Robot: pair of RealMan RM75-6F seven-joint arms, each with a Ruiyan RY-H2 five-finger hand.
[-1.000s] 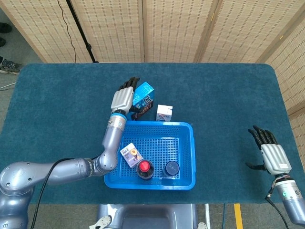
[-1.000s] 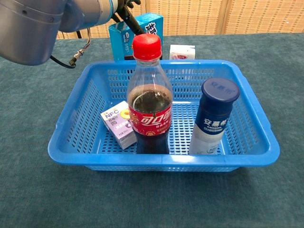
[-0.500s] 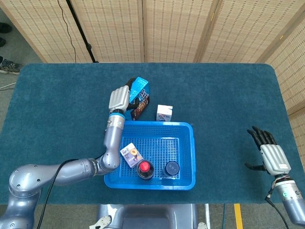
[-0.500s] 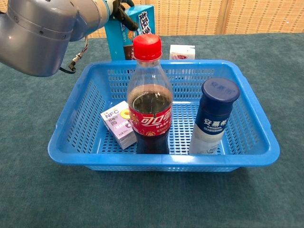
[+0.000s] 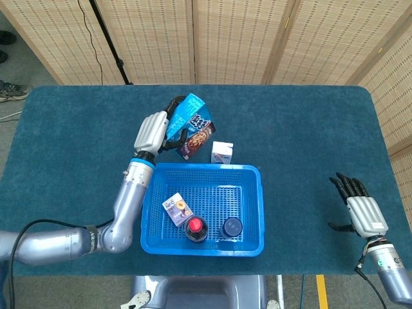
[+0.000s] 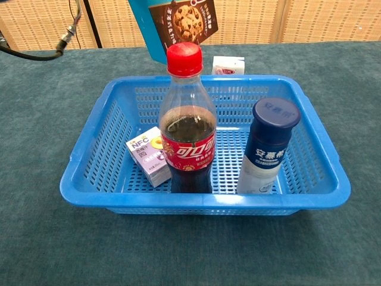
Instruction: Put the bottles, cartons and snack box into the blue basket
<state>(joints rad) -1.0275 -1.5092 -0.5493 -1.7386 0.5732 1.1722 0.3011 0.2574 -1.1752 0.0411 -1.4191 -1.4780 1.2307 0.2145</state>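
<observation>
Since a second ago, the snack box (image 5: 193,125) has been lifted off the table and tilted; it is held by the left hand (image 5: 151,132) in the air behind the basket (image 5: 254,212), its cookie picture now visible in the chest view. A drop into the basket is likely next. The right hand (image 5: 360,209) is held empty, fingers apart, well to the right. A cola bottle (image 6: 187,128), blue bottle (image 6: 268,146) and purple carton (image 6: 149,156) are already inside; a white carton (image 5: 222,152) remains just behind it. The table (image 5: 309,129) is covered in teal cloth, and woven screens (image 5: 238,38) are seen behind.
</observation>
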